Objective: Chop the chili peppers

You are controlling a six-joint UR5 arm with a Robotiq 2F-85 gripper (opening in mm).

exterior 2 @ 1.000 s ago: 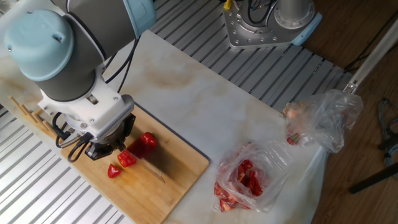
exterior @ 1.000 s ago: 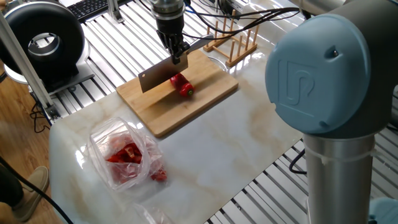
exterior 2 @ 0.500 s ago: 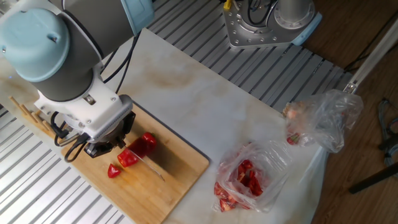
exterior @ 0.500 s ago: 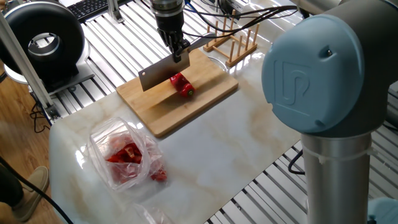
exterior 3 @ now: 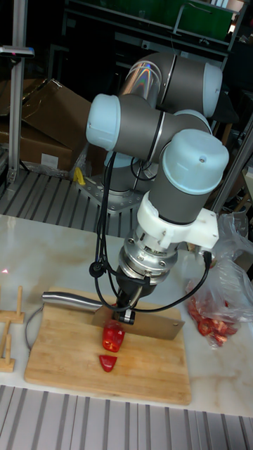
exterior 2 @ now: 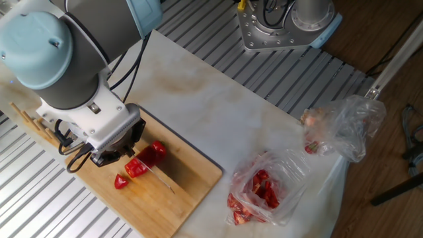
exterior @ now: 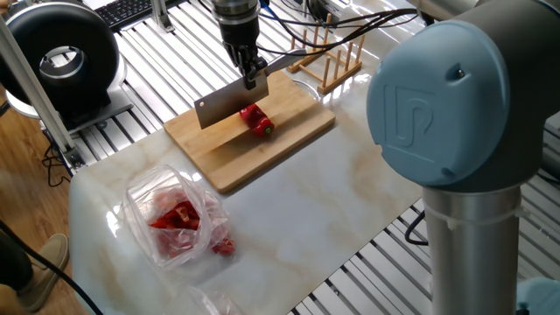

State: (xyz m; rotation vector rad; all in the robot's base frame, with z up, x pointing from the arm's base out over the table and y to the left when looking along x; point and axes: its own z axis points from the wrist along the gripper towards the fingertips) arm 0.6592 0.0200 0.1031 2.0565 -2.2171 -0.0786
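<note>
A glossy red chili pepper (exterior: 256,121) (exterior 2: 148,157) (exterior 3: 113,337) lies on the wooden cutting board (exterior: 262,149) (exterior 2: 188,192) (exterior 3: 147,369). A small cut red piece (exterior 2: 121,182) (exterior 3: 107,363) sits beside it on the board. My gripper (exterior: 250,75) (exterior 3: 126,311) is shut on a cleaver, whose broad blade (exterior: 227,106) (exterior 3: 153,325) hangs on edge just over the chili. In the other fixed view the wrist hides the fingers, and only the blade's thin edge (exterior 2: 162,180) shows past the chili.
A see-through bag with red pieces (exterior: 178,219) (exterior 2: 264,188) lies on the marble top beyond the board's end, and a second crumpled bag (exterior 2: 347,122) lies farther off. A wooden rack (exterior: 328,54) stands by the board's other end. The arm's grey-blue joint (exterior: 455,105) fills the foreground.
The gripper and cleaver have shifted slightly, and in the other fixed view more of the chili shows whole beside the wrist. The chili and the cut piece stay put.
</note>
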